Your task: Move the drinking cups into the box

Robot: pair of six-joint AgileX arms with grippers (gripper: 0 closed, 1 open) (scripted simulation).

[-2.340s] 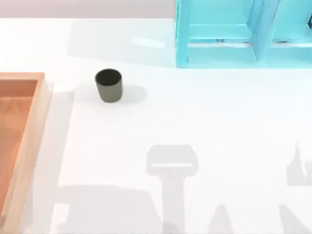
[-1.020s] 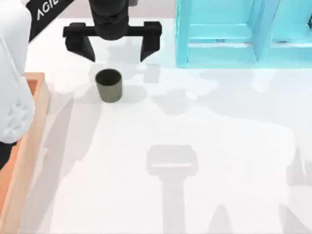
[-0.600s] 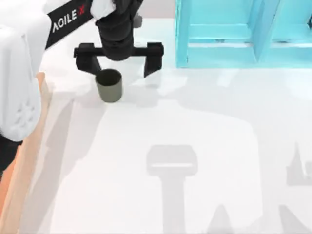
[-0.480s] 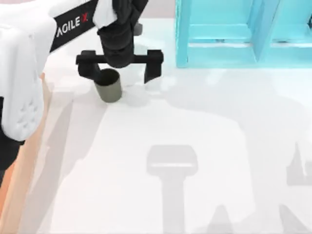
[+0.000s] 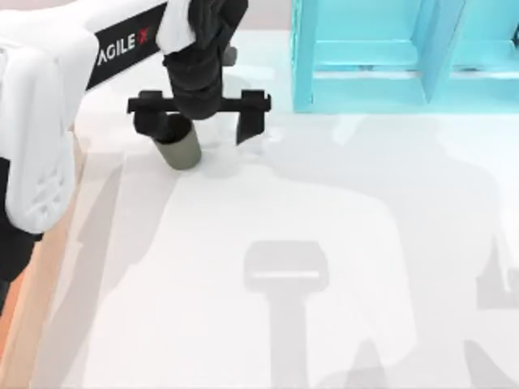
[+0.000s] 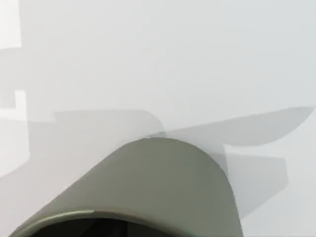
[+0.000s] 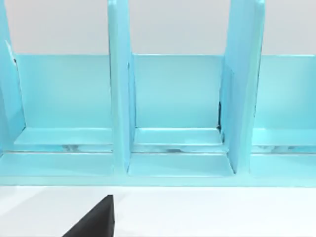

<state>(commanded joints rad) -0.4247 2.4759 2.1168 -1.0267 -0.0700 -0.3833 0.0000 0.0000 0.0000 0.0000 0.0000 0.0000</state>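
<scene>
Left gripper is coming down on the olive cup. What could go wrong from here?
1. The left gripper is open but off-centre: its left finger sits right at the olive cup, the right one far out. Closing may shove or tip the cup rather than clamp it.
2. The cup tapers, so a low or loose grip may slip on the lift.
3. The cyan shelf stands near the right finger; a wide swing toward the box could clip it.
</scene>
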